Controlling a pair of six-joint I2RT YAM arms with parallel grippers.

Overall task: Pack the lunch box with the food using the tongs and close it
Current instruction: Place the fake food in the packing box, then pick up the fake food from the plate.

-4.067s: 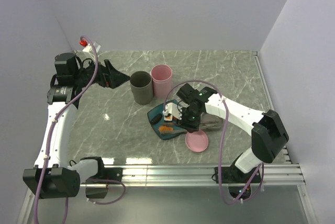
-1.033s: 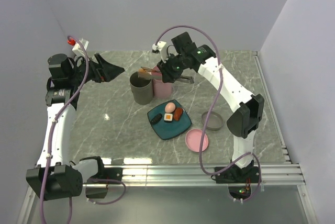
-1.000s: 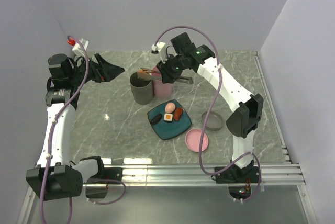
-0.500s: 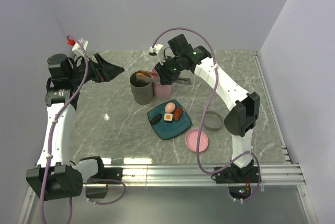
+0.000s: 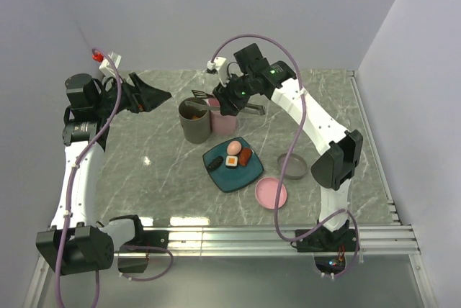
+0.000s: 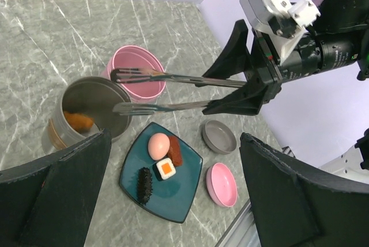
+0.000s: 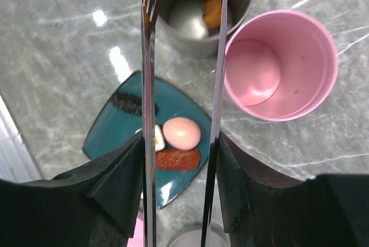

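Observation:
My right gripper [image 5: 229, 99] hangs over the pink cup [image 7: 288, 68], part open on the silver tongs [image 6: 173, 76], one finger pressing each arm. The tong arms stand spread, their tips over the grey cup [image 5: 194, 124] with nothing between them. An orange nugget [image 7: 215, 9] lies inside that grey cup. On the teal plate [image 5: 238, 177] sit a pale pink egg [image 5: 233, 148], a red-brown sausage [image 5: 246, 155], a white-and-orange block [image 5: 232, 160] and a dark brown piece [image 5: 215, 163]. High at the far left, my left gripper [image 5: 155, 97] is open and empty.
A grey lid [image 5: 292, 166] lies right of the plate and a pink lid [image 5: 271, 193] lies in front of it. The two cups stand side by side behind the plate. White walls close in the back and both sides.
The right gripper went from the plate up to the cups with the nugget. In the last half second the tong arms spread and the nugget dropped into the grey cup. The left arm stayed put.

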